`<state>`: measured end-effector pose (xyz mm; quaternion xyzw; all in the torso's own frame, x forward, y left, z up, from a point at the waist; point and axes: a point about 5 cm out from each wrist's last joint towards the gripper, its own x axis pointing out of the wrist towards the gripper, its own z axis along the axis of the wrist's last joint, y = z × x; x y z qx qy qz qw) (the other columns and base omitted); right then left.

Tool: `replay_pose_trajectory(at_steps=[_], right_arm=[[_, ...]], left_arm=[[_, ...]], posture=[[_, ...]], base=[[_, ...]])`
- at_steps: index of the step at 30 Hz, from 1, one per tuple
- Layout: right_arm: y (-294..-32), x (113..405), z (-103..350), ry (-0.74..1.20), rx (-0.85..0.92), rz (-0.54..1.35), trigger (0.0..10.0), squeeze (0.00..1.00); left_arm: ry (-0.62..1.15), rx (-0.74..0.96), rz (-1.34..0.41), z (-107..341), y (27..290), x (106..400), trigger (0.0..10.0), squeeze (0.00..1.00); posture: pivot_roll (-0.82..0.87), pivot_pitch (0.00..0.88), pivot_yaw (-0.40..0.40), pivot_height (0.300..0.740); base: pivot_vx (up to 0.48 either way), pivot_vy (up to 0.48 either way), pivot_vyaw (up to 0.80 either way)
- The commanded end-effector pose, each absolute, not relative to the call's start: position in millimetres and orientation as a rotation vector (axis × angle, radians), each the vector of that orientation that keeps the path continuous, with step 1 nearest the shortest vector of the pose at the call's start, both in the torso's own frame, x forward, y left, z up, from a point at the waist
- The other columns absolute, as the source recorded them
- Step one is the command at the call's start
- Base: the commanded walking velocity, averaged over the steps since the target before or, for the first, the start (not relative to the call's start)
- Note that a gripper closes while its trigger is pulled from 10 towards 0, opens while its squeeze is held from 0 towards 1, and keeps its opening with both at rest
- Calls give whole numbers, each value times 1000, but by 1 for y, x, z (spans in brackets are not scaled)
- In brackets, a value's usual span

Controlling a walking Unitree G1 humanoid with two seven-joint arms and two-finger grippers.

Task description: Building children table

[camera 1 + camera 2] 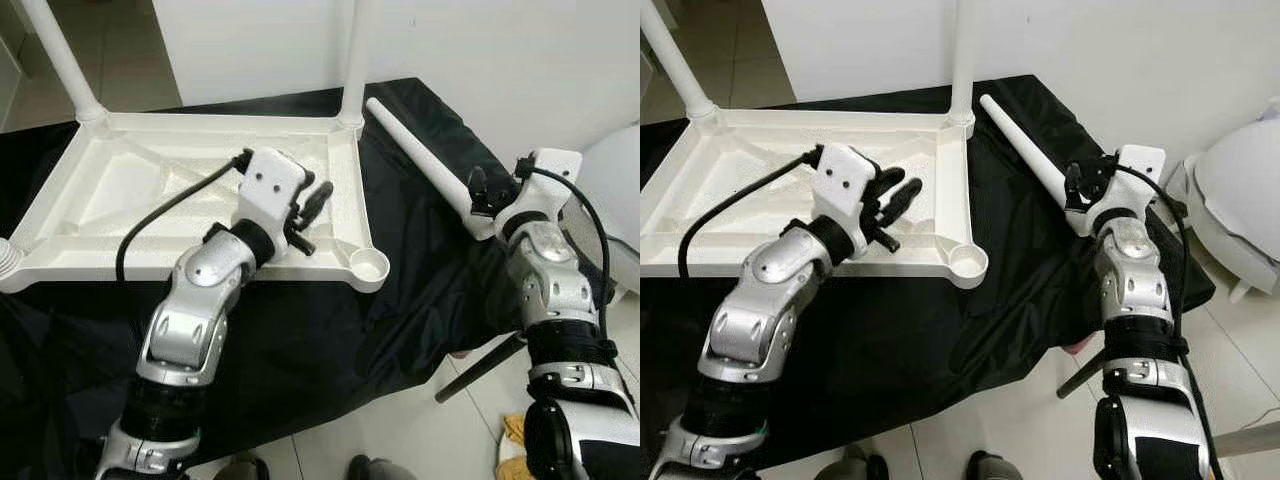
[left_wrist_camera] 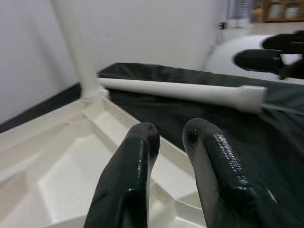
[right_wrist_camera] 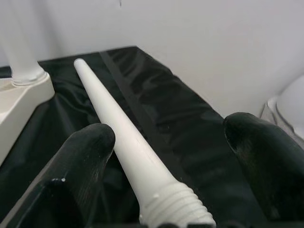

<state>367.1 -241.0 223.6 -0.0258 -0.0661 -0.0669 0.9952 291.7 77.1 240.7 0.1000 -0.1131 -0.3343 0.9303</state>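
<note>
The upturned tabletop [image 1: 200, 190] is cream-white plastic, plain and unpatterned, and the two legs [image 1: 355, 60] standing in its far corners are the same white. The loose leg [image 3: 123, 137] lying between the right gripper's [image 3: 171, 175] spread jaws is also plain white, threaded end included. The cloth [image 1: 330, 330] covering the surface is solid black with a faint sheen on its folds. Both grippers have glossy black fingers [image 2: 130, 175]; the left gripper [image 1: 312, 215] sits on a white housing, with a black cable [image 1: 165, 215] trailing from it. The arms [image 1: 195, 310] are silver with black joints. The wall [image 1: 1090, 50] beyond the jaws is white, and the floor [image 1: 1000, 420] is pale tile.
</note>
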Motion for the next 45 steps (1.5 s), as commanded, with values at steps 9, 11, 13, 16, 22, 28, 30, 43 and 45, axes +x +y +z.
replay_pose_trajectory(at_steps=[9,11,13,16,22,28,30,43,45], right_arm=[[-244,367,209,-35,-17,-73,10000,0],[-245,366,209,-27,-6,-64,10000,0],[-245,366,209,-23,-4,-60,10000,0],[-245,365,209,-11,1,-31,10000,0],[-247,368,214,-4,11,-4,10000,0],[-246,374,217,5,-3,10,10000,0],[-246,376,218,6,-7,11,10000,0],[-247,382,228,-70,-11,21,0,0],[-244,381,228,-88,-40,44,0,0]], left_arm=[[-189,185,-765,240,71,275,10000,0],[-186,189,-769,241,72,272,10000,0],[-184,190,-770,241,72,272,10000,0],[-168,189,-767,241,73,267,10000,0],[-139,174,-765,240,72,261,10000,0],[-106,173,-752,240,77,259,10000,0],[-97,176,-746,240,78,258,10000,0],[-82,181,-720,244,83,260,10000,0],[-81,182,-717,245,83,260,10000,0]], posture=[[-35,203,9,740],[-33,220,13,740],[-33,220,13,740],[-26,257,21,740],[-8,305,32,740],[19,355,52,740],[29,366,62,740],[40,373,69,740],[39,371,68,740]], base=[[0,0,0],[0,0,0],[0,0,0],[0,0,0],[0,0,0],[0,0,0],[0,0,0],[0,0,0],[0,0,0]])
